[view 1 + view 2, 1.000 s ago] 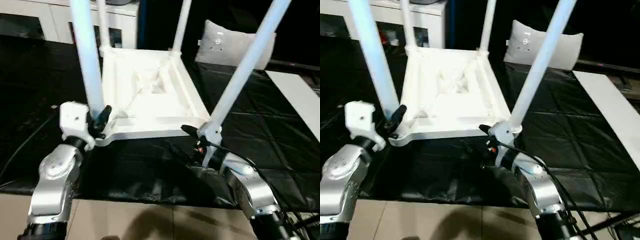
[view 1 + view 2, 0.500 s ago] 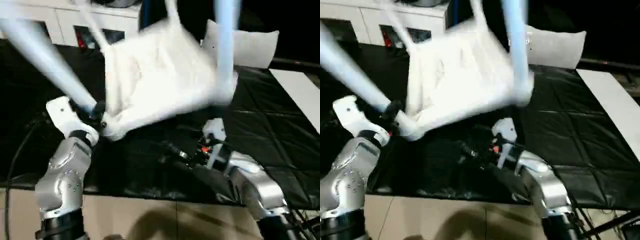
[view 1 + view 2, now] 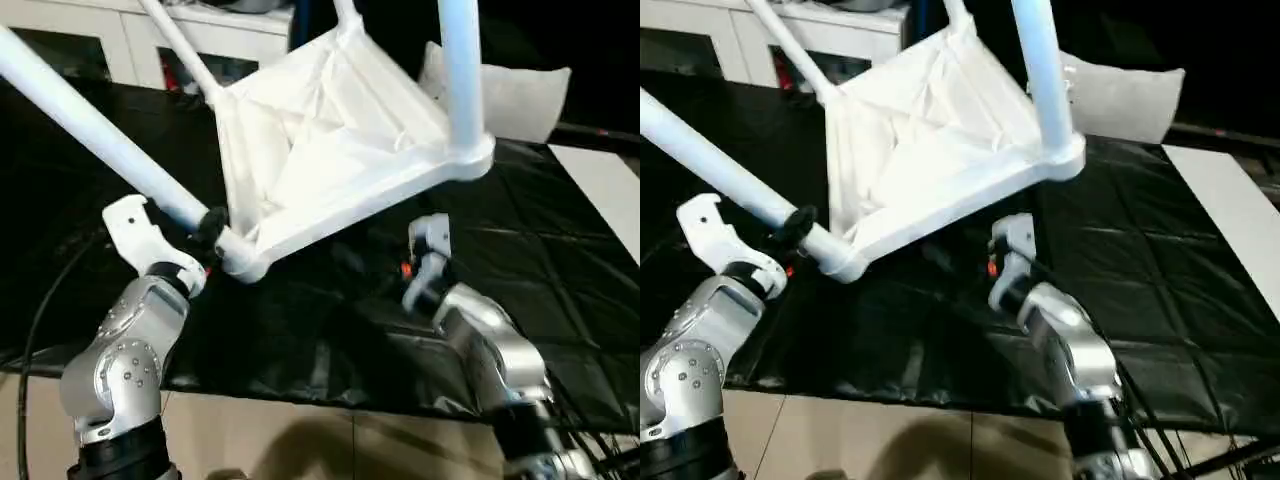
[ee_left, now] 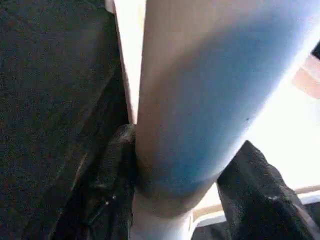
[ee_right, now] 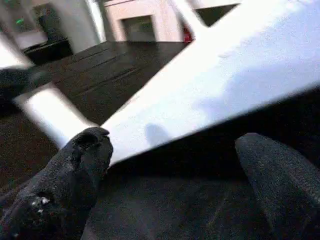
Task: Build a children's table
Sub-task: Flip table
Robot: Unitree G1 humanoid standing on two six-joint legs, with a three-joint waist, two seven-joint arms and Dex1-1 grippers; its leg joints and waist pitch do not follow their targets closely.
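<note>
Tipped hard since a second ago: the table (image 3: 330,150), which lay flat on its top with legs pointing up, now hangs tilted, one corner low and the opposite edge swung up, and the right gripper (image 3: 1005,262), which sat at the near right corner, is off it and below. The left gripper (image 3: 205,232) is clamped on the near leg (image 3: 90,130) just above the low corner socket, and the left wrist view shows black fingers (image 4: 112,185) on both sides of the leg. The right gripper stands wide open and empty under the table's raised rim, near it but apart; the right wrist view shows the white rim passing above its spread fingers (image 5: 82,155). So the whole table appears to hang on that one grip, with the low corner just over the black mat (image 3: 560,290). My worry is that a round, tapered leg could twist or slip through the fingers, dropping the corner onto the mat or swinging the upright leg (image 3: 460,70) over. Beyond the table, the cabinet (image 3: 120,30) is close to the far legs, so swinging that way is risky. Right of the table the mat lies open, with a pillow (image 3: 510,95) behind, and the mat's front edge lies close under the table on the robot's side.
</note>
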